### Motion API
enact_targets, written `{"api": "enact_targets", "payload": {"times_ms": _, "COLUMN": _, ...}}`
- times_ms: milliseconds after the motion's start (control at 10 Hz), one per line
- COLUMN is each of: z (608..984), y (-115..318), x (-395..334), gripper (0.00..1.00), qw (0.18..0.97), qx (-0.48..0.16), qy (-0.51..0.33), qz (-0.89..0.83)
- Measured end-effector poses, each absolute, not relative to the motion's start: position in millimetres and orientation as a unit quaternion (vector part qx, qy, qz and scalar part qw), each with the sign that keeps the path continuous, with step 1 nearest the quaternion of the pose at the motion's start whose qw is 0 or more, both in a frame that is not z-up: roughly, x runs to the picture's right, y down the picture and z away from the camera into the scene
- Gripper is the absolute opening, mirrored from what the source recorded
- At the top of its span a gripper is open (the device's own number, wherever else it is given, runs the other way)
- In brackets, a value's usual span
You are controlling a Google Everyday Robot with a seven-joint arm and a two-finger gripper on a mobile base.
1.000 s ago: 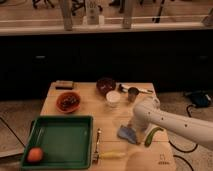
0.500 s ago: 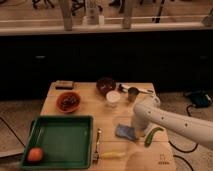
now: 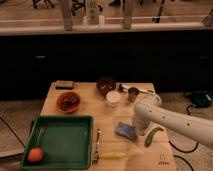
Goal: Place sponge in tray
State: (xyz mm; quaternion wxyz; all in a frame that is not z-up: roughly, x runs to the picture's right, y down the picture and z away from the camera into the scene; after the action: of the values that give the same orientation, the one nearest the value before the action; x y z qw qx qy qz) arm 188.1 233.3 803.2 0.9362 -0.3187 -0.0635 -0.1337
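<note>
The desk carries everything, and the arm reaches in from the right, bending down over its right half. The tray lies at the front left corner, well apart from the arm, with an orange fruit in its near left corner. The sponge lies flat on the desk right of the tray, and the gripper is down at its right edge, fingers closed tight, seemingly on the sponge, though the contact itself is hidden by the arm. The step in hand looks like the grasp; the task still calls for a lift and a carry leftward over the tray's rim. A utensil and a yellow piece lie between sponge and tray, so the carry needs height. Behind stand a reddish bowl, a dark bowl, a white cup and a metal cup; a green pepper lies just right of the gripper.
</note>
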Motion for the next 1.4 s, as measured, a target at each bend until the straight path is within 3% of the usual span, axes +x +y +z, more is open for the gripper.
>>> {"api": "enact_targets", "payload": {"times_ms": 1400, "z": 778.0, "y": 207.0, "x": 179.5, "gripper": 0.0, "qw": 0.943, "qx": -0.277, "qy": -0.043, "qz": -0.178}}
